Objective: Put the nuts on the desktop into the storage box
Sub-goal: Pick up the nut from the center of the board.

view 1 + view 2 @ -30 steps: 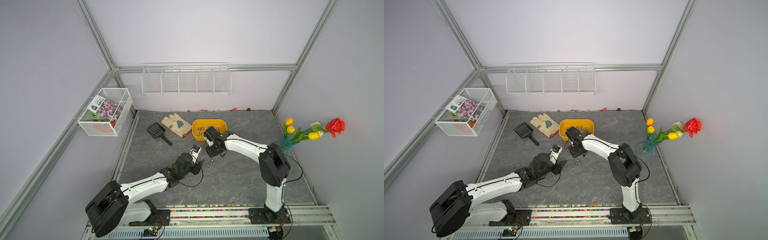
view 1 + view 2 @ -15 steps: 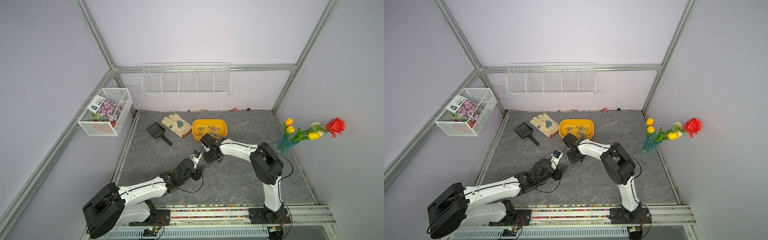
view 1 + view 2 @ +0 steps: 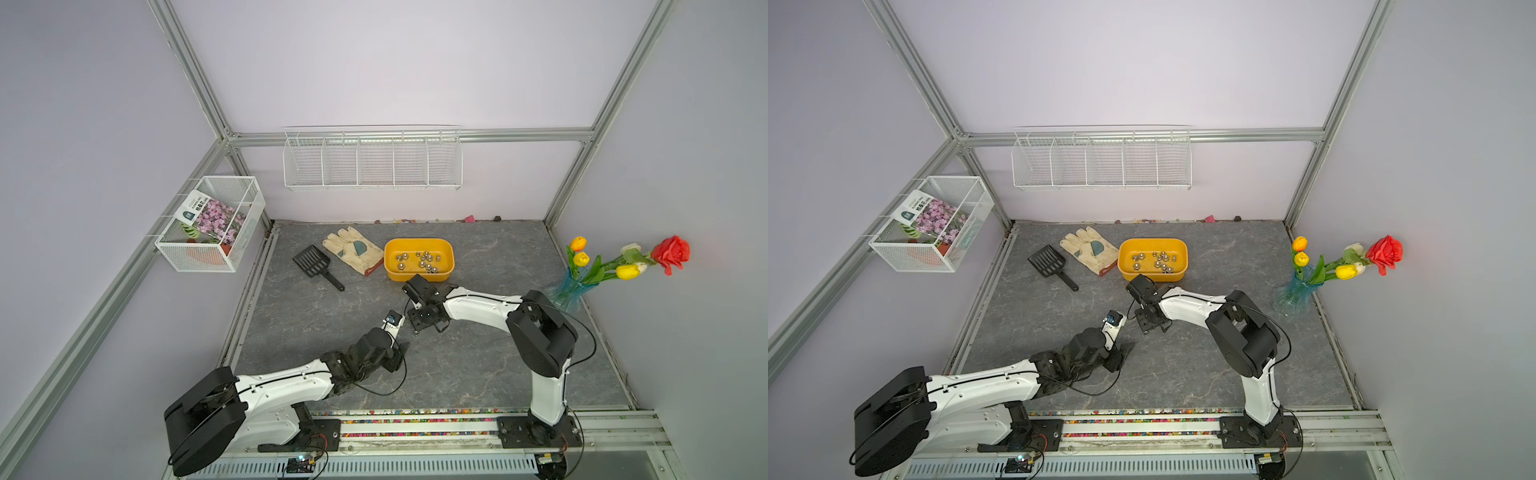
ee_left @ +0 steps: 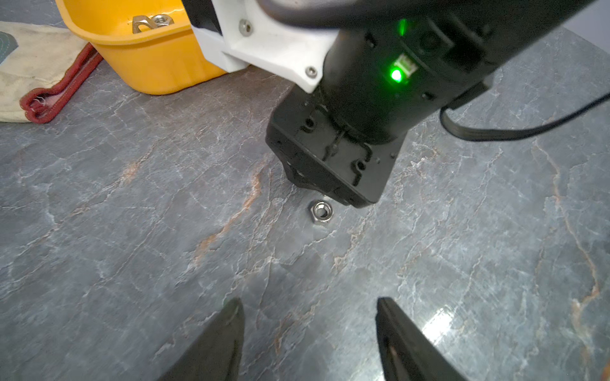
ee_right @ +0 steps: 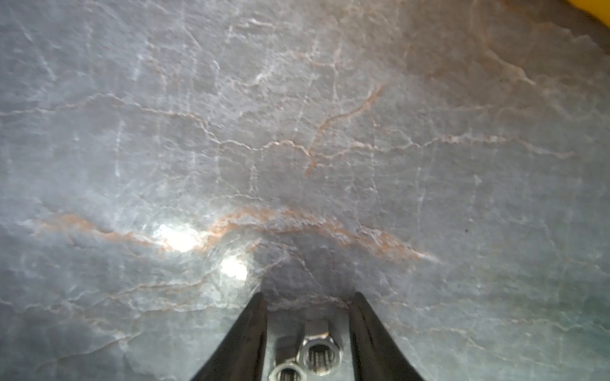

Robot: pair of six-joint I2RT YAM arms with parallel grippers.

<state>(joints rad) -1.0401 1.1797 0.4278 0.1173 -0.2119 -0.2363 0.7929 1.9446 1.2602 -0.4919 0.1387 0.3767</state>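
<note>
Two tiny silver metal nuts (image 5: pixel 318 354) are bracketed by the right gripper (image 5: pixel 308 294) on the grey veined desktop (image 5: pixel 297 132).
Its jaws are spread, seemingly untouching; the left gripper (image 4: pixel 307 299) is spread, empty; the yellow plastic storage box (image 3: pixel 415 276) is seen beyond.

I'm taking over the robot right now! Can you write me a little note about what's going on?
Left gripper: open and empty, low over the desktop, facing the right gripper.
Right gripper: open, tips down at the desktop, two loose nuts lying between its fingers, not squeezed.
Yellow box: about a dozen nuts already inside, next to the glove.
Left to do: grab the loose nuts and drop them in the box. More may be hidden under the arms.
</note>
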